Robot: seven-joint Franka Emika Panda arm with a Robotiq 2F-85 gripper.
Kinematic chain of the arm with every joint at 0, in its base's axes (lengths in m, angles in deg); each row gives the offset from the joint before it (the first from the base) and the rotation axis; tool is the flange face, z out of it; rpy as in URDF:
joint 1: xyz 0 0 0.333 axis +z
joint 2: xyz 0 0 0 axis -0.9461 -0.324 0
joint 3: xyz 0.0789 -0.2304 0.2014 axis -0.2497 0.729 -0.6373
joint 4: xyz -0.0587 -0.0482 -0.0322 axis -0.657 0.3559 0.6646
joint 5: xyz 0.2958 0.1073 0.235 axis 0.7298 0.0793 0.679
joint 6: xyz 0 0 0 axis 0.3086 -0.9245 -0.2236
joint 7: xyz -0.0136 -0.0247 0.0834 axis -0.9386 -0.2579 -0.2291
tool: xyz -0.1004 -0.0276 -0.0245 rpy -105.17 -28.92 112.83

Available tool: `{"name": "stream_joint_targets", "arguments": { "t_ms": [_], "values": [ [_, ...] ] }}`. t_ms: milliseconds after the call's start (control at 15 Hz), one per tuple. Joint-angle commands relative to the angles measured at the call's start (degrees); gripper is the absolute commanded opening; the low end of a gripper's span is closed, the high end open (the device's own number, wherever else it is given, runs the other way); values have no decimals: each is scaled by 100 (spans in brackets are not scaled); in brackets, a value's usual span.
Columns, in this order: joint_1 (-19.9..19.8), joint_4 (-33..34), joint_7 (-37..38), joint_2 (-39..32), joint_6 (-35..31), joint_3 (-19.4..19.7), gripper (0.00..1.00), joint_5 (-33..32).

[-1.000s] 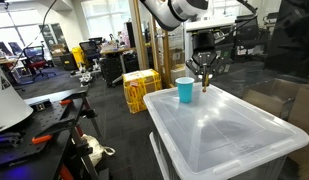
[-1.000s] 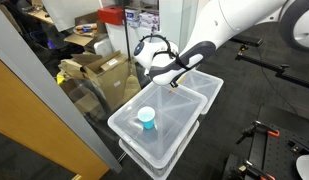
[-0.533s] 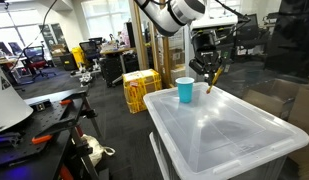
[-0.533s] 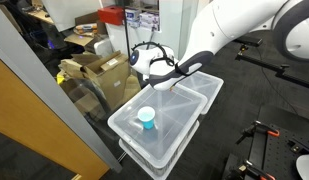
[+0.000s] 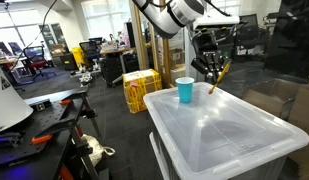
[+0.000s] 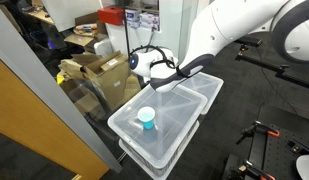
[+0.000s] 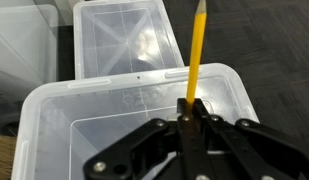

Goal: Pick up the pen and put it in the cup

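We see the pen (image 7: 196, 55) running almost straight toward 12 o'clock in the wrist view, its near end clamped between the closed fingers of the gripper (image 7: 191, 116). In an exterior view it hangs aslant, lower tip toward 7 o'clock. There the cup (image 5: 184, 90) shows, at the pen's 8 o'clock on the clear bin (image 5: 234, 135). The arm (image 5: 174, 12) reaches down from above.

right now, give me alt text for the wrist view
The black pincer is shut on a thin yellow pen that sticks up the frame from its tips. Below it lies a clear plastic bin lid, with a second clear bin beyond it.
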Motion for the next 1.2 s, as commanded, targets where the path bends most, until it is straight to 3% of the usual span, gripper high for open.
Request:
{"name": "stream_joint_targets", "arguments": {
  "t_ms": [0, 467, 1133],
  "values": [
    [-15, 27, 2, -24, 23, -27, 8, -13],
    [164, 105, 112, -109, 165, 58, 2, -187],
    [720, 258, 21, -191, 863, 40, 2, -1294]
  ]
}}
